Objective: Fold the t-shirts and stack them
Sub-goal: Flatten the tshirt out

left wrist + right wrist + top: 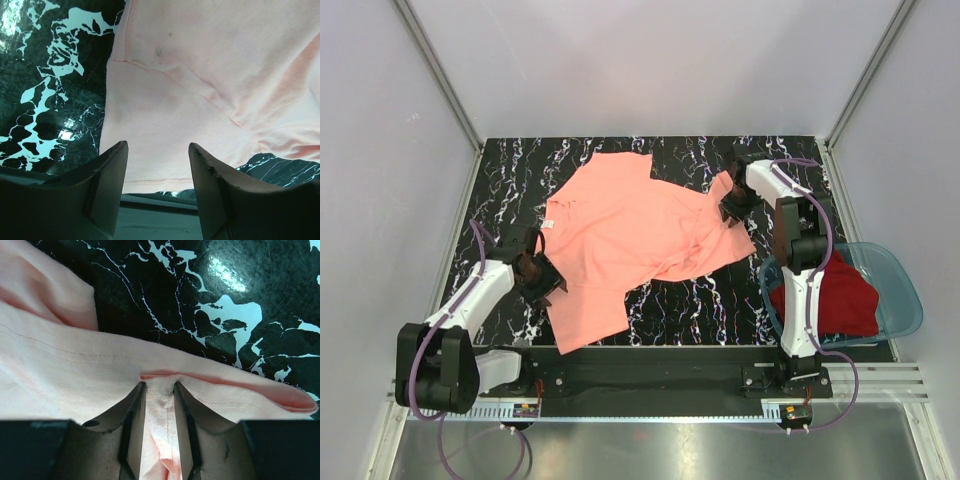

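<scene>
Two shirts from above: salmon-pink t-shirt (630,240) spread on the worktop (520,170), dark red t-shirt (842,300) in the blue basin (908,292) at right. Left wrist: left pincer (157,146) released above pink cloth. Right wrist: right pincer (159,386) part open around a pink fold.

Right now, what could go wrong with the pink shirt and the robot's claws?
1. The right claw is not yet closed on a thin fold of the pink shirt; a pull might make it slip out.
2. The left claw is open above the shirt's edge, gripping nothing. If only the right one pulls, the shirt may drag and bunch up.
3. It is wrinkled near the right claw, so folds could come out crooked.
</scene>
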Motion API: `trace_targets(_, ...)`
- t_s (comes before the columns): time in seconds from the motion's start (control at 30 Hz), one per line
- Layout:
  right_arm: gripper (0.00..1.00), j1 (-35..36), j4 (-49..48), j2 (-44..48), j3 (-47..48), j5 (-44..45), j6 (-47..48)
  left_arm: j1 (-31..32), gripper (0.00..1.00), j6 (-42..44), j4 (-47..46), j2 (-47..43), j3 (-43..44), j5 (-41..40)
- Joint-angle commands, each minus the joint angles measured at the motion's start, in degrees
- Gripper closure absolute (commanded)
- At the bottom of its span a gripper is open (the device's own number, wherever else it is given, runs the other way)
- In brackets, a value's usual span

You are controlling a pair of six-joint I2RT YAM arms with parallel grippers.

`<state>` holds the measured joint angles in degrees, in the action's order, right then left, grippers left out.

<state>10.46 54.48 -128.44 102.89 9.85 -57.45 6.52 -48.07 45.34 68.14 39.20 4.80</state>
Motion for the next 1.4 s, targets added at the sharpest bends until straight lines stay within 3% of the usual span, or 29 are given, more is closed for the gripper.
trace_targets(0.0,0.64,-0.1,0.7,-1.5,1.6,1.2,-1.7,0.1,0.43,2.1,-1.0,0.6,2.7,-0.8)
trace_targets(0.2,0.57,-0.1,0.3,-2.5,2.6,1.2,0.8,0.2,0.43,3.5,-0.6,0.7,3.2,-0.8)
trace_targets(0.33,0.46,-0.1,-1.5,-1.7,1.2,1.0,1.6,0.2,0.43,4.5,-0.5,0.7,3.0,-0.6)
trace_targets(0.5,0.57,-0.1,-0.8,-3.1,1.9,0.9,1.2,0.1,0.43,5.4,-0.3,0.6,2.7,-0.4)
trace_targets(0.63,0.74,-0.1,0.3,-2.9,2.1,0.9,0.9,0.1,0.43,6.1,0.0,0.2,2.7,-0.8)
trace_targets(0.87,0.75,-0.1,1.5,1.7,0.6,3.6,2.5,0.1,0.43,6.6,-0.3,0.2,2.5,-0.5)
trace_targets(1.03,1.00,-0.1,1.4,5.2,-2.1,3.0,3.0,0.1,0.43,6.3,-0.6,-0.5,1.9,0.2)
trace_targets(1.23,1.00,0.0,1.7,9.8,-5.2,3.0,3.3,0.1,0.43,6.5,-0.6,-1.4,1.9,0.5)
trace_targets(1.37,1.00,0.1,2.5,14.6,-6.7,1.3,6.3,0.1,0.42,8.5,-3.2,-2.2,3.2,4.7)
